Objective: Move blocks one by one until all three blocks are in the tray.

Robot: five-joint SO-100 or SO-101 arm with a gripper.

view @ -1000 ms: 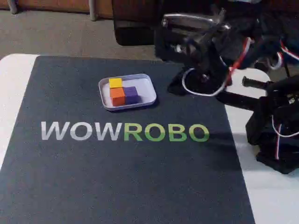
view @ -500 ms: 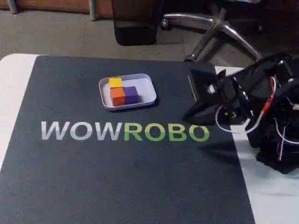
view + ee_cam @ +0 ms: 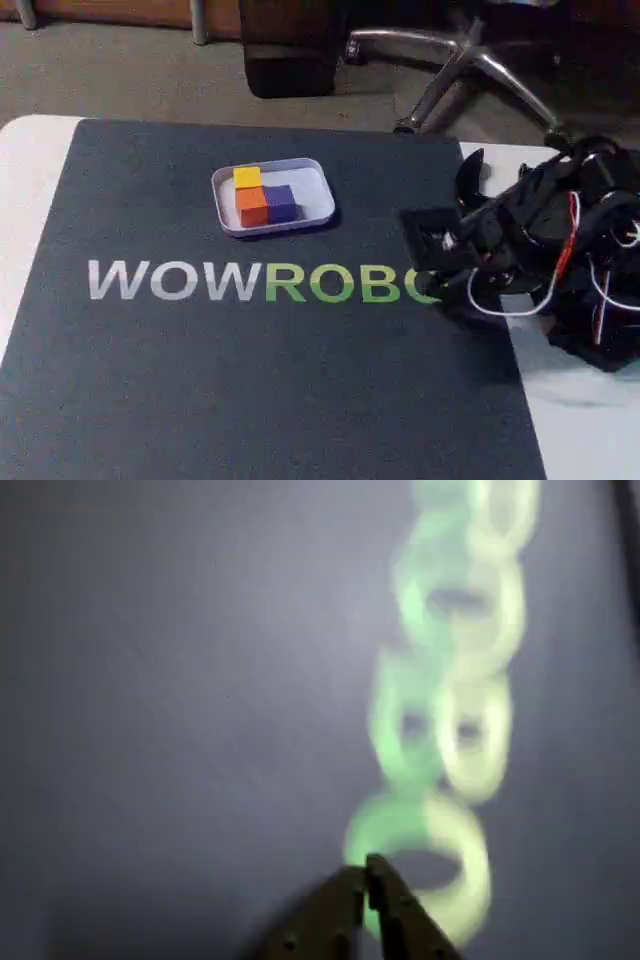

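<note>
The white tray [image 3: 314, 197] sits on the dark mat, behind the lettering. Three blocks lie inside it, touching one another: a yellow one [image 3: 247, 177] at the back, an orange one [image 3: 251, 206] in front of it, and a dark purple one [image 3: 281, 202] to the orange one's right. My arm [image 3: 520, 235] is folded low at the mat's right edge, well to the right of the tray. In the wrist view my gripper [image 3: 366, 878] is shut with nothing between its fingers, low over the blurred green letters.
The dark mat [image 3: 200, 380] carries white and green WOWROBO lettering [image 3: 180, 282] and lies on a white table [image 3: 25, 150]. Red and white cables [image 3: 565, 255] hang around the arm. An office chair base [image 3: 450, 60] stands on the floor behind the table.
The arm has swung from high to the right of the tray down to the mat's right edge, folding lower and covering the last letter. The tray and blocks have not moved.
</note>
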